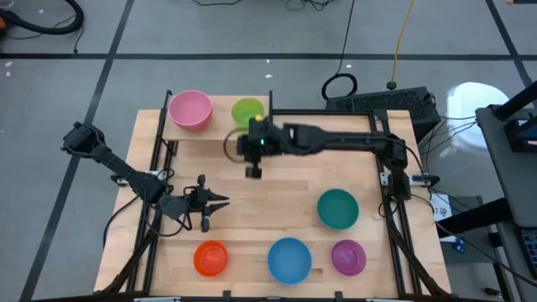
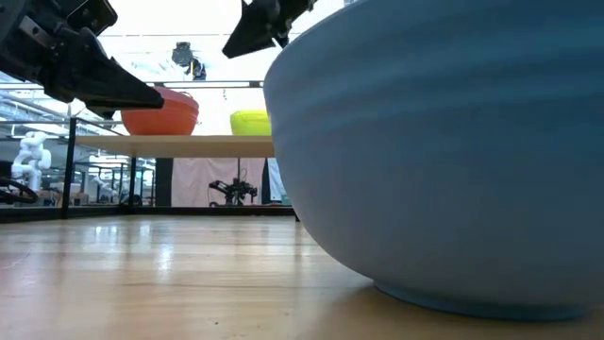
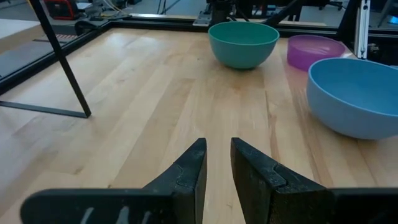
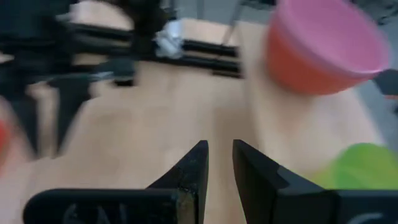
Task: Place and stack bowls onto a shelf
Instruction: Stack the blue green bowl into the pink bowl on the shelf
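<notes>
The shelf point(image 1: 220, 124) stands at the table's far left. On it a pink bowl point(image 1: 190, 109) sits nested in a red-orange one point(image 2: 160, 115), and a green bowl point(image 1: 247, 111) sits beside it; the low view shows a yellow bowl point(image 2: 250, 122) there. On the table rest orange point(image 1: 211, 257), blue point(image 1: 289, 259), purple point(image 1: 348, 256) and teal point(image 1: 338, 208) bowls. My right gripper point(image 1: 239, 149) hovers slightly open just in front of the shelf, below the green bowl point(image 4: 364, 165), and holds nothing. My left gripper point(image 1: 222, 200) is slightly open and empty above the table's left middle, pointing right.
The shelf's thin black post point(image 3: 62, 62) stands left of my left gripper point(image 3: 217, 144). The blue bowl point(image 2: 444, 151) fills the low view's right side. Black frame rails run along the table's left and right edges. Bare wood lies mid-table between the two grippers.
</notes>
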